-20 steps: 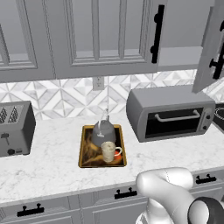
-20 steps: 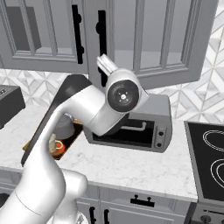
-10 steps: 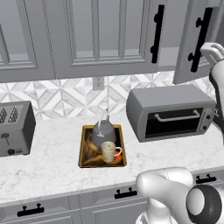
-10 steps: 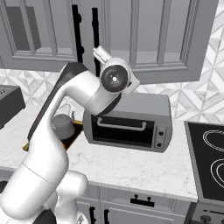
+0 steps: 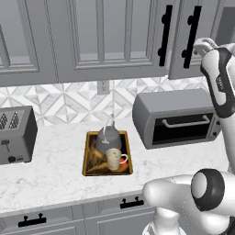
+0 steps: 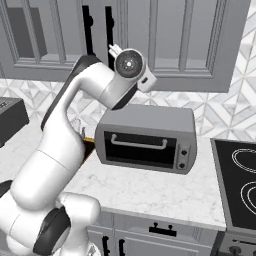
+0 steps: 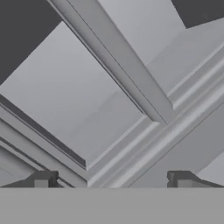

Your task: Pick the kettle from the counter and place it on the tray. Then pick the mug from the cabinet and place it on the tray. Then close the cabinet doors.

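The dark-grey kettle (image 5: 108,137) and the beige mug (image 5: 114,159) both stand on the yellow-rimmed tray (image 5: 85,156), which lies on the marble counter (image 5: 55,170). Above them, the left cabinet door (image 5: 114,36) sits flush. The right cabinet door (image 5: 202,23) is swung almost shut, its black handle (image 5: 192,30) beside the other door's. My arm reaches up at the right, with the hand (image 5: 203,45) against that door. In the hand view my gripper (image 7: 110,180) is open, its fingertips (image 7: 41,179) wide apart and empty, pointing at the door's grey panelling (image 7: 87,100).
A large grey toaster oven (image 5: 176,119) stands on the counter under my raised arm, also seen as the toaster oven (image 6: 145,137). A toaster (image 5: 16,135) sits at the far left. A black stove top (image 6: 235,185) lies to the right. Grey drawers (image 5: 69,215) run below the counter.
My arm has swung up and left, pushing the right cabinet door. That door has swung leftwards from wide open to nearly shut. The kettle, mug and tray have not moved.
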Robot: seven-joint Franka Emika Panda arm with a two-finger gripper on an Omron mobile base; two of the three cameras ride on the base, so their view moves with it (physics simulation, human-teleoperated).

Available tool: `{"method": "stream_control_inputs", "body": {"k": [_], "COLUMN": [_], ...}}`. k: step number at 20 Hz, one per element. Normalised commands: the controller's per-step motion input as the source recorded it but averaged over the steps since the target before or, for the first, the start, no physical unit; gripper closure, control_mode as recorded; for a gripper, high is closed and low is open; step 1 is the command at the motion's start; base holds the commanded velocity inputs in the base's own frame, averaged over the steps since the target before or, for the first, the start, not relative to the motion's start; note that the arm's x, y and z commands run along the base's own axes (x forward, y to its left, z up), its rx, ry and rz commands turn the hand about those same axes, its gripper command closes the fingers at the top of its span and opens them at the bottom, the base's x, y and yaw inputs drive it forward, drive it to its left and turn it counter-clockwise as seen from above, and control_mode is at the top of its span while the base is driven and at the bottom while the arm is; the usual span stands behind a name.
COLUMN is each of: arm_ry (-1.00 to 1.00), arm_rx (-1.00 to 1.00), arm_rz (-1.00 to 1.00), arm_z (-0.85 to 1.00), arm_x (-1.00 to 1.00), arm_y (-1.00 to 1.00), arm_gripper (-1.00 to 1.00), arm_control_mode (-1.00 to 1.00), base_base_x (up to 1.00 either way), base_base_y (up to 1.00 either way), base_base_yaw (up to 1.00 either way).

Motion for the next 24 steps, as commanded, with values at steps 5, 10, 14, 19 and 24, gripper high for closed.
{"method": "stream_control_inputs", "body": {"k": [5, 10, 14, 19, 24], "arm_ry": [0.08, 0.03, 0.00, 0.03, 0.06], "arm_rx": [0.00, 0.00, 0.00, 0.00, 0.00], "arm_rz": [-0.11, -0.14, -0.13, -0.08, -0.03], "arm_z": [0.00, -0.08, -0.13, -0.08, -0.03], "arm_x": [0.42, 0.52, 0.59, 0.25, 0.16], "arm_y": [-0.01, -0.01, 0.00, -0.09, -0.13], "arm_gripper": [-1.00, -1.00, -1.00, -1.00, -1.00], "arm_control_mode": [-1.00, -1.00, -1.00, -1.00, -1.00], "base_base_x": [0.00, 0.00, 0.00, 0.00, 0.00], "base_base_y": [0.00, 0.00, 0.00, 0.00, 0.00], "base_base_yaw": [0.00, 0.00, 0.00, 0.00, 0.00]}}
